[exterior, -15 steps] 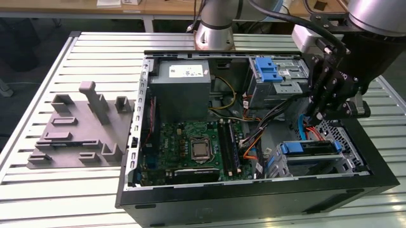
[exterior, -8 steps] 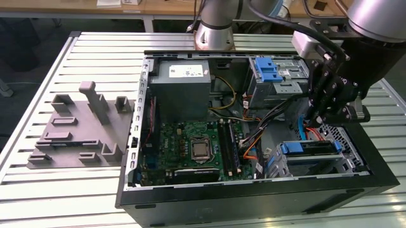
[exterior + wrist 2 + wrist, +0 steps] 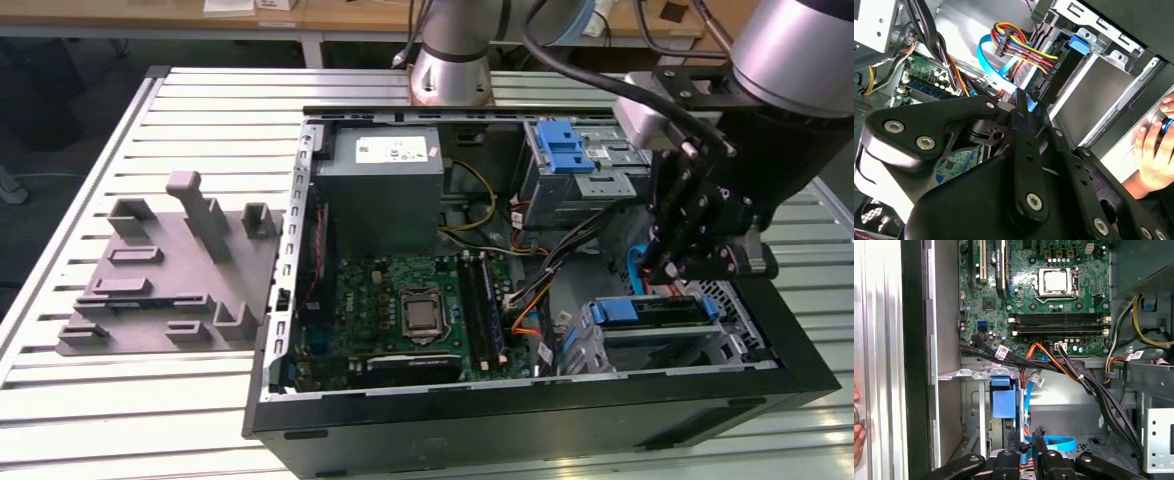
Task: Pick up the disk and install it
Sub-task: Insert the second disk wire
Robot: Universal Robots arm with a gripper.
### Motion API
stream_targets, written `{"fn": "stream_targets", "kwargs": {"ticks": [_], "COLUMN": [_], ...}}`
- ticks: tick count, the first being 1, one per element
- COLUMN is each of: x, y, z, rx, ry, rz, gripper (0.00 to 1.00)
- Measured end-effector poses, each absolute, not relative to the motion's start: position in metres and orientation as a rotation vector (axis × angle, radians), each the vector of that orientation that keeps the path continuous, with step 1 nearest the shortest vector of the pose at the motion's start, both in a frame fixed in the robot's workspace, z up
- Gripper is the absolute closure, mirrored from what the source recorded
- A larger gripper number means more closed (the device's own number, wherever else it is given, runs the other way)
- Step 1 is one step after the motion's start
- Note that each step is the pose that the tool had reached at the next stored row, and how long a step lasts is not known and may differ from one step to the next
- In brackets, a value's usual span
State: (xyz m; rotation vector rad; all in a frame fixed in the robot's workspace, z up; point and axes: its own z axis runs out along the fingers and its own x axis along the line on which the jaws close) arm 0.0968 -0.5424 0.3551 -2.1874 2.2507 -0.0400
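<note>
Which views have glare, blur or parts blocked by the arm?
Exterior view: glare on the slatted table, arm hides part of the case's right. Second wrist view: gripper linkage looms soft, hand blurred. First wrist view: motherboard evenly lit, sharp.

**Disk seated in the lower drive bay**

The disk (image 3: 650, 312) lies inside the open computer case, in the metal bay at the corner toward the exterior view's right and near the front edge. It lies flat and level, a dark slab with a bright blue carrier piece at the end facing the motherboard. In the first wrist view the blue carrier end (image 3: 1003, 399) shows between the bay's metal walls; in the second wrist view the disk's (image 3: 1041, 75) edge sits behind coloured wires
</note>
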Motion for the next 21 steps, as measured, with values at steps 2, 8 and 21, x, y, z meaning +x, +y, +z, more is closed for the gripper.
{"fn": "stream_targets", "kwargs": {"ticks": [2, 8, 21], "x": [0.0969, 0.0986, 0.0985], "y": [-0.5434, -0.5435, -0.5470], "z": [0.3531, 0.3488, 0.3444], "rx": [-2.187, -2.185, -2.184], "ry": [2.251, 2.249, 2.244], "rz": [-0.040, -0.035, -0.040], "gripper": [0.75, 0.75, 0.83]}}
